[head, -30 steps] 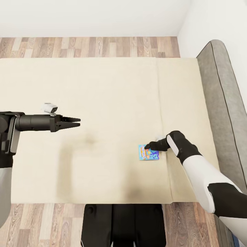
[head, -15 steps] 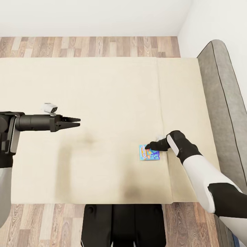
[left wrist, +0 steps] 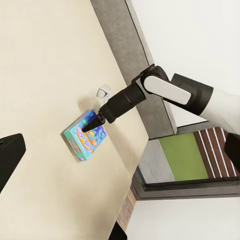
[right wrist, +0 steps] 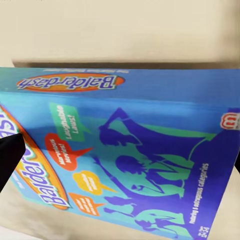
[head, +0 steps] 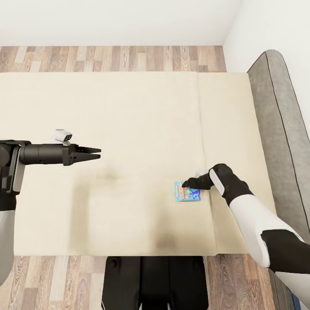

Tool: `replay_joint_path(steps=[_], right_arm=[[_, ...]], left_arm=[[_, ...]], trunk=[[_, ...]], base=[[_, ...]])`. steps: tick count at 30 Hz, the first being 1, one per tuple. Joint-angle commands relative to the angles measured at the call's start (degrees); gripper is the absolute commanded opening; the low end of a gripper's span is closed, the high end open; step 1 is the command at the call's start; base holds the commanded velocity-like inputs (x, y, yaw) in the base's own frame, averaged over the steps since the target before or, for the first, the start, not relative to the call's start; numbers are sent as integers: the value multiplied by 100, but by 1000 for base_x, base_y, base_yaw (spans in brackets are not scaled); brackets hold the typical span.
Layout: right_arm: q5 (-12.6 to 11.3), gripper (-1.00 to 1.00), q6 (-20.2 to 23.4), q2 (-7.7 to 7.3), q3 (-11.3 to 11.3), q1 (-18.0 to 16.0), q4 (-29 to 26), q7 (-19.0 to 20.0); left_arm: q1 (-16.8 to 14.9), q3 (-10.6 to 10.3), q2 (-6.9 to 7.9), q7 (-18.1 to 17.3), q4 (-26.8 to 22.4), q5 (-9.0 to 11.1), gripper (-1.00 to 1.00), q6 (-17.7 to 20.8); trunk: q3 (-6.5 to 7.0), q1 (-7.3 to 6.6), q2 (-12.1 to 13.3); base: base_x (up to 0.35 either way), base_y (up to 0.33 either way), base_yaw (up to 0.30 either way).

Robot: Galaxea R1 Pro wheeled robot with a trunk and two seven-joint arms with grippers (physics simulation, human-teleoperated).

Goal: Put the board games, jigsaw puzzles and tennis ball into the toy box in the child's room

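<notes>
A blue board game (head: 190, 194) printed "Balderdash" lies flat on the beige bed (head: 129, 107), near its front right part. My right gripper (head: 186, 184) is down at the box's far edge. In the right wrist view the box (right wrist: 125, 140) spans the gap between the two spread fingertips (right wrist: 10, 160), so this gripper (right wrist: 122, 162) is open. The left wrist view shows the same box (left wrist: 85, 141) with the right gripper (left wrist: 94, 125) touching its top edge. My left gripper (head: 91, 153) hovers over the bed's left side, open and holding nothing.
A grey headboard (head: 280, 120) runs along the bed's right side against a white wall. Wood-plank floor (head: 112, 58) shows beyond the far edge of the mattress and at the near edge beside my base (head: 155, 282). A window (left wrist: 185, 160) appears in the left wrist view.
</notes>
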Motion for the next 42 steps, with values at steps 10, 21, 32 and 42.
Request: replay_joint_path(steps=[10,21,32,42], right_arm=[[-505,100,-145,130,20,3,243,69],[-505,100,-143,130,20,3,243,69],[-505,100,-143,130,20,2,243,69],[-505,100,-145,130,20,4,243,69]], left_arm=[[-4,-6,-1,-21,2,-5,100,61],[-4,-5,-1,-21,2,-4,100,61],[-4,-4,-1,-21,2,-4,100,61],[-4,-5,-1,-21,2,-4,100,61]], trunk=[[-7,10,-2],[-7,10,-2],[-7,10,-2],[-7,10,-2]], base=[[-46,75,0],[-7,12,0],[0,0,0],[0,0,0]])
